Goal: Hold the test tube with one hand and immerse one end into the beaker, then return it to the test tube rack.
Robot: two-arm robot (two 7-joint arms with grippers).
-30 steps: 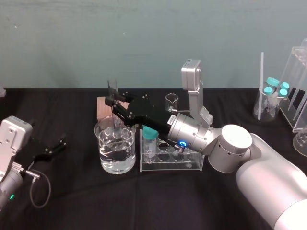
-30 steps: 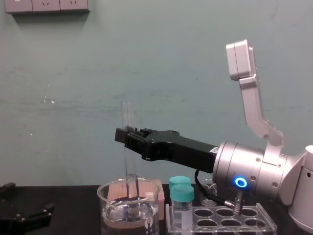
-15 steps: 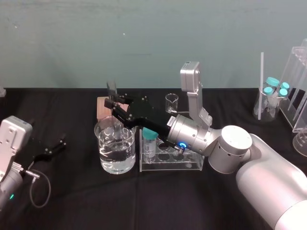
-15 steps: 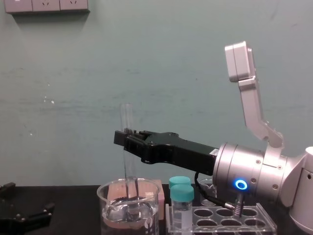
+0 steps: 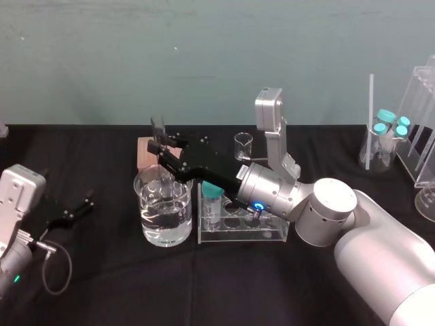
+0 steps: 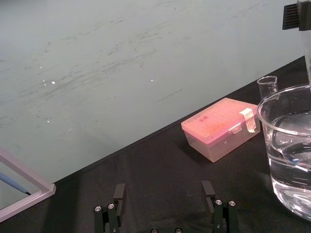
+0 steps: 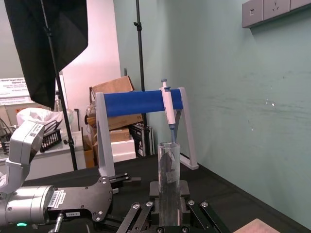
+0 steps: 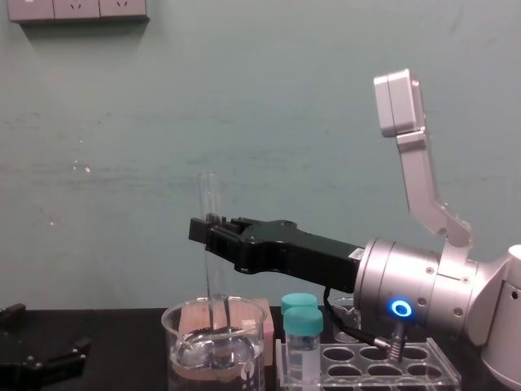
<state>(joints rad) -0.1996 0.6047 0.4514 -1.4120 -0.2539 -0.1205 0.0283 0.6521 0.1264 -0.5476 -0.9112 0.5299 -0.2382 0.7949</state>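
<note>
My right gripper (image 5: 162,151) reaches left over the beaker (image 5: 163,216) and is shut on the test tube (image 5: 158,130), which stands upright. In the chest view the test tube (image 8: 210,199) rises above the right gripper (image 8: 207,232), and its lower end hangs inside the water-filled beaker (image 8: 183,346), near the water surface. The right wrist view shows the test tube (image 7: 168,179) clamped between the black fingers (image 7: 142,213). The test tube rack (image 5: 268,234) stands just right of the beaker, under the silver wrist. My left gripper (image 6: 164,194) rests open at the table's left.
A pink box (image 5: 143,152) lies behind the beaker and a tiny beaker (image 5: 242,144) behind the rack. A teal-capped vial (image 5: 213,198) stands in the rack's left end. A flask of teal-capped vials (image 5: 385,139) and a clear stand (image 5: 423,129) sit far right.
The right gripper has barely moved, keeping the test tube at about the same depth in the beaker. The left arm has not moved.
</note>
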